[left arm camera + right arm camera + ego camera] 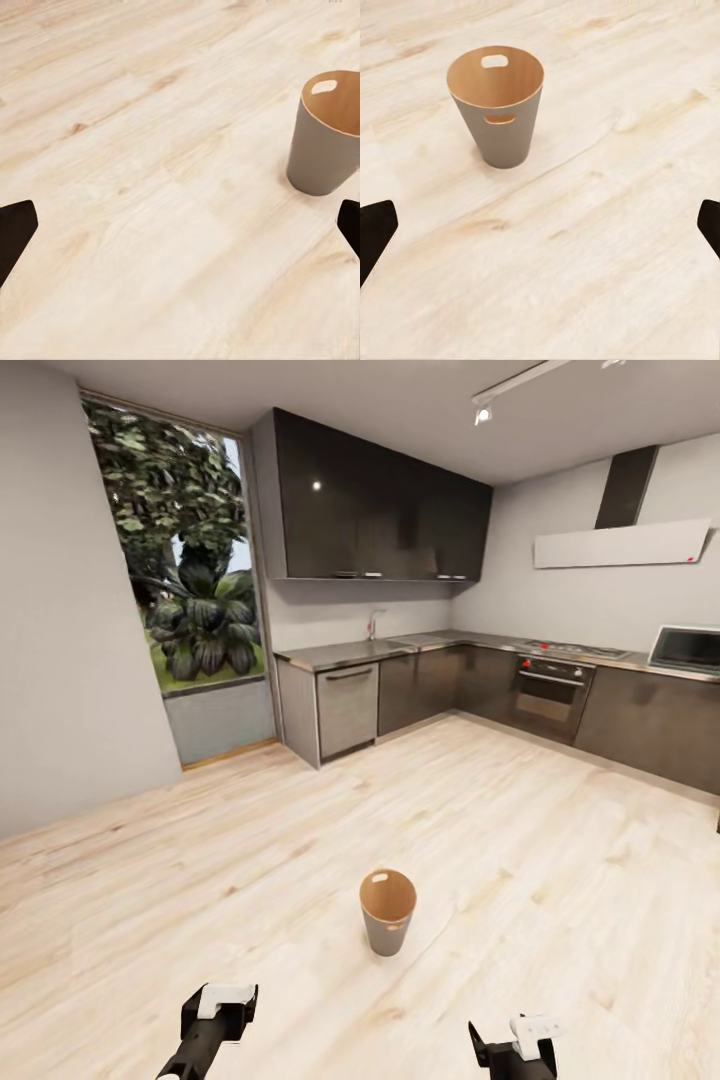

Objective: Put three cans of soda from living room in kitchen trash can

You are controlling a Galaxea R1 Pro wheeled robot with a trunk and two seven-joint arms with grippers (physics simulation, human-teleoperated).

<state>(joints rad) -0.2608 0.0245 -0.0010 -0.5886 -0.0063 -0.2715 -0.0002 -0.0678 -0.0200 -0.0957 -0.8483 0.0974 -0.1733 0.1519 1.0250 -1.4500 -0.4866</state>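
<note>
I am in the kitchen, on its pale wood floor [250,860]. The trash can [388,925] stands upright on the floor just ahead of me, grey outside and brown inside, with slot handles near the rim. From what I see of its inside, it holds nothing. My left gripper [218,1008] hangs low to the can's near left, my right gripper [515,1048] to its near right. Both are open with nothing between the fingers. The left wrist view has the trash can [322,150] off to one side; the right wrist view looks down on the trash can [502,135]. The soda cans are out of view.
Glossy dark cabinets [380,515] and a steel counter [400,648] with a tap line the far wall. An oven [550,695] with red knobs and a microwave [685,648] stand at the right. A tall window [190,580] is at the far left.
</note>
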